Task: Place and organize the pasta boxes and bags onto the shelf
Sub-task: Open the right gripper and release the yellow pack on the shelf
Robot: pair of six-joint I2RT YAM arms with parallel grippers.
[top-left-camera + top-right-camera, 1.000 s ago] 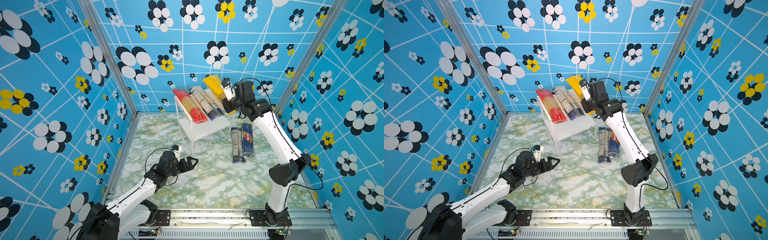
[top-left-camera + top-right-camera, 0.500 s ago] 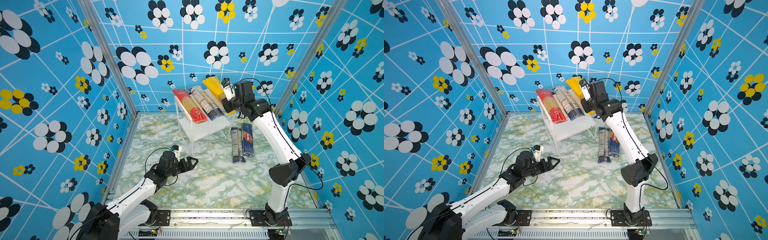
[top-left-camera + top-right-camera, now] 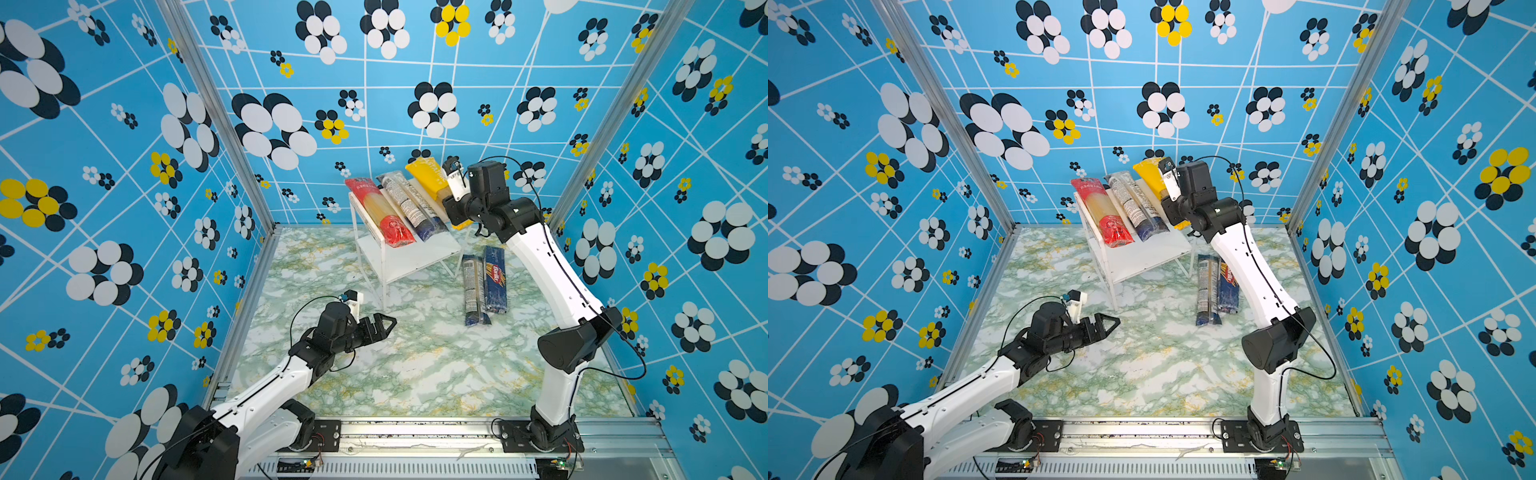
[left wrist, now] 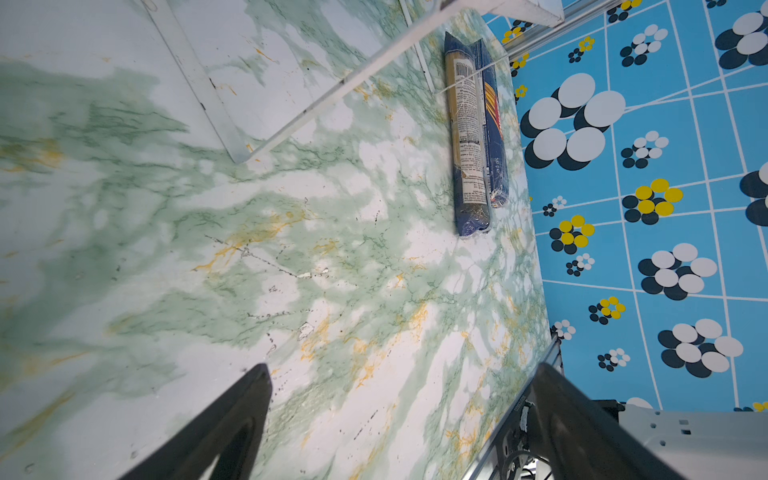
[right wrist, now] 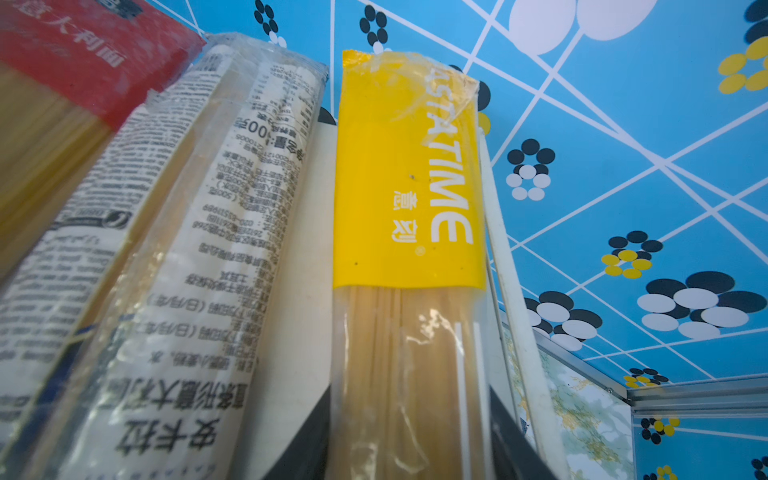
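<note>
The shelf [image 3: 415, 257] stands at the back of the marble floor. On its top board three pasta packs lie side by side: a red-ended one [image 3: 380, 212], a see-through one with a navy end [image 3: 409, 205] and a yellow one [image 3: 428, 176]. My right gripper [image 5: 409, 415] is at the shelf's right side, its fingers hugging both sides of the yellow pack [image 5: 399, 187]. Right of the shelf, a second see-through pack [image 3: 473, 286] and the navy Barilla box [image 3: 495, 278] lie on the floor. My left gripper [image 3: 384, 324] hovers open and empty over the floor, front left of the shelf.
Patterned blue walls close in the left, back and right sides. An aluminium rail [image 3: 415, 432] with both arm bases runs along the front. The shelf's lower board [image 3: 1142, 257] is bare. In the left wrist view the shelf's leg [image 4: 332, 87] crosses ahead of the floor packs [image 4: 469, 137].
The yellow pack's top end has sunk a little. The right gripper stays at the yellow pack on the shelf, and the left arm holds still.
</note>
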